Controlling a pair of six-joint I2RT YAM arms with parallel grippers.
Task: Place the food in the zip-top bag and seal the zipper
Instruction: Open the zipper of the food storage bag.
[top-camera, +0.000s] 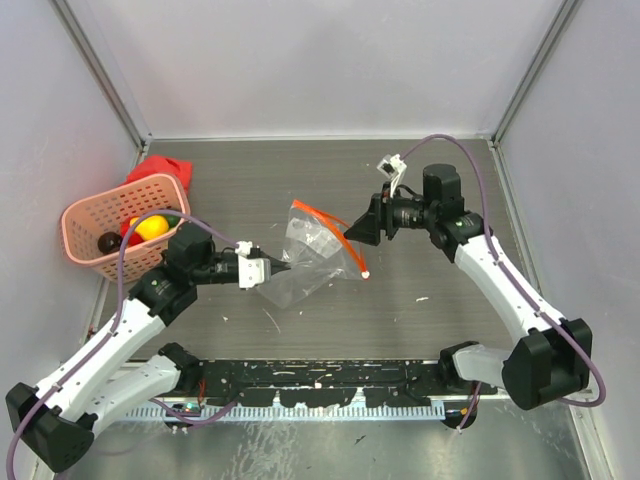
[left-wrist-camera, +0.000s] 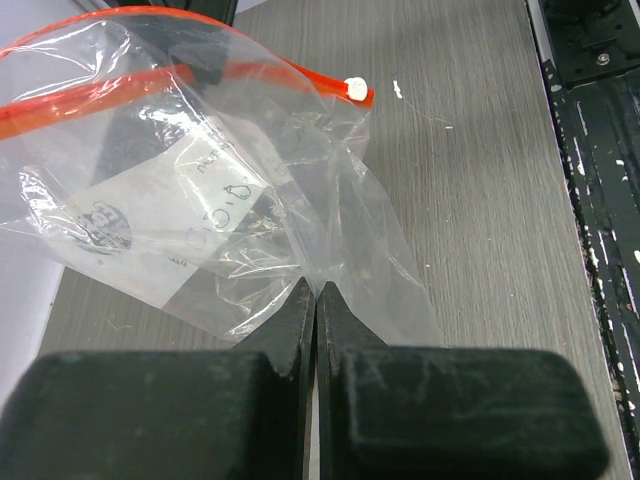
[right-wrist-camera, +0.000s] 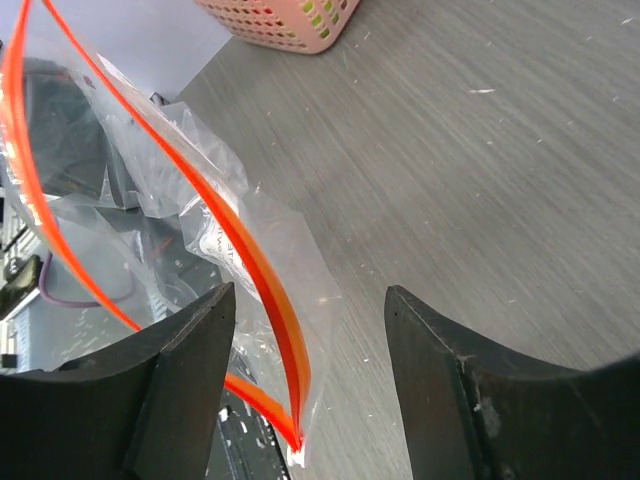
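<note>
Grey wood-grain surface (top-camera: 478, 200) | left jaws clamping together on corner of clear crinkly plastic zip-top bag (top-camera: 305, 255), mid-surface | right jaws standing apart around red-orange zipper strip (right-wrist-camera: 250, 260) | likely best: pinching one lip only, spreading mouth

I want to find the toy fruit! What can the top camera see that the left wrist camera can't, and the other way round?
Only the top camera: the pink basket at the table's left side with the toy fruit inside, and the right gripper coming in from the right.

Only the left wrist camera: up close, the left gripper is shut on a fold of the bag, and there is small print on the plastic.

Both: the clear bag, its orange-red zipper with a white tip, and the grey table.
</note>
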